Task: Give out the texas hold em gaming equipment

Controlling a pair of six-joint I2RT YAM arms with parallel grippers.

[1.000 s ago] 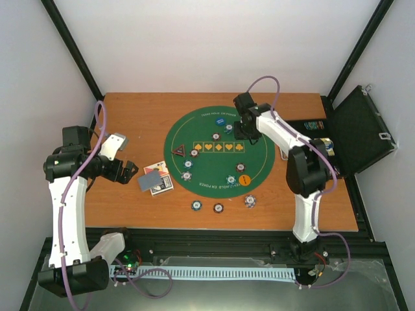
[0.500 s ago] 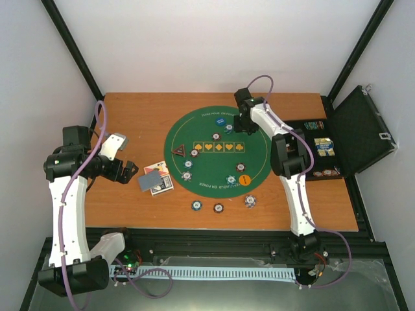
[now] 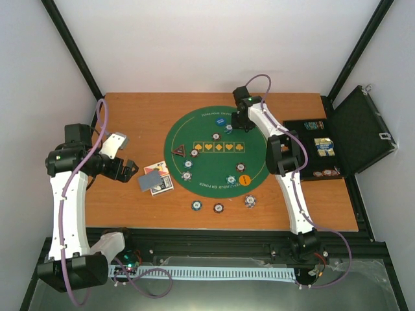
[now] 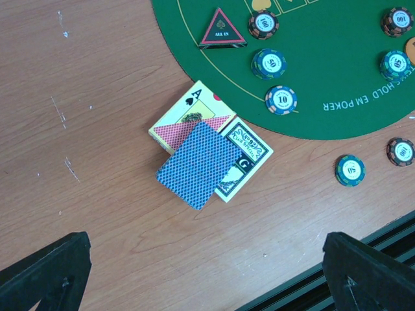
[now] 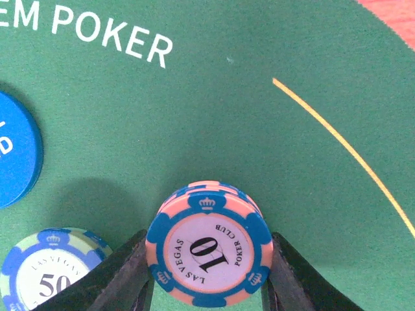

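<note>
— What has the right claw (image 5: 207, 278) got?
— Its black fingers stand partway closed against both sides of a pink-and-blue chip (image 5: 207, 256) marked 10. It tops a small stack on the far part of the round green felt mat (image 5: 259, 97). A smooth blue disc (image 5: 16, 159) and a pale green 50 chip (image 5: 48, 275) lie on the felt just beside it.
— And the left claw (image 4: 207, 269)?
— Spread as wide as it goes, holding nothing, over the grained wooden table (image 4: 97, 97) off the mat's left edge. Below it a blue cross-hatched card (image 4: 198, 165) lies on a yellow ace of spades (image 4: 188, 110) and a white scrollwork card (image 4: 249, 152), just beside the mat.
— Anything else on the felt?
— A red-and-black triangle marker (image 4: 222, 30) reading ALL IN at the mat's left, and an orange disc (image 3: 244, 179) towards its near rim. Three loose chips (image 3: 218, 207) lie on the wood just off that rim.
— Any containers?
— A black hinged case (image 3: 363, 129) stands open to the right of the mat. Its tray holds stored chips (image 3: 314, 124) in rows and a blue-and-yellow pack, too small to read.
</note>
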